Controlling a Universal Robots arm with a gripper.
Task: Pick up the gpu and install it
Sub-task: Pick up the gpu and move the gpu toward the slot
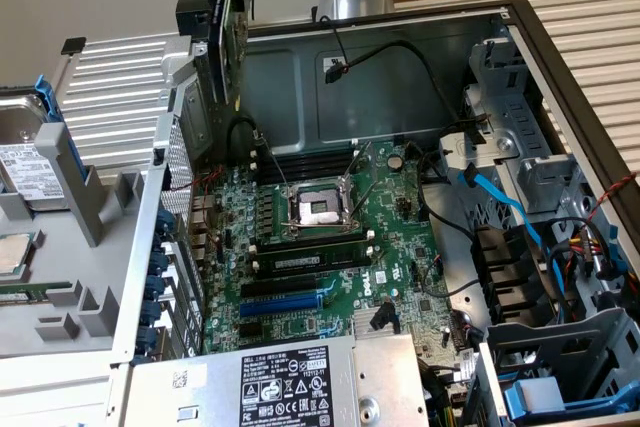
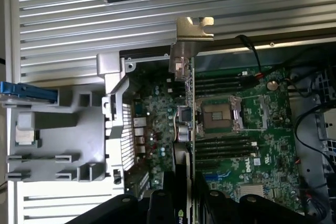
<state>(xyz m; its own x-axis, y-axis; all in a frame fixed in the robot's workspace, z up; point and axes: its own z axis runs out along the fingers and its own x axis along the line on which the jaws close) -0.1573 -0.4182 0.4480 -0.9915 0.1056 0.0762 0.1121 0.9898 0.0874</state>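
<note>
Even, soft daylight fills both views. The motherboard (image 1: 320, 237) reads clearly, with shade under the case wall (image 1: 400, 77). The ribbed counter (image 2: 79, 24) glares pale; both views are slightly soft.

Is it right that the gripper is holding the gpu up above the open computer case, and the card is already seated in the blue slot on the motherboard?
Not quite. The gripper does hold the gpu above the case, but the exterior view shows the blue slot on the motherboard still empty; the card is not seated.
</note>
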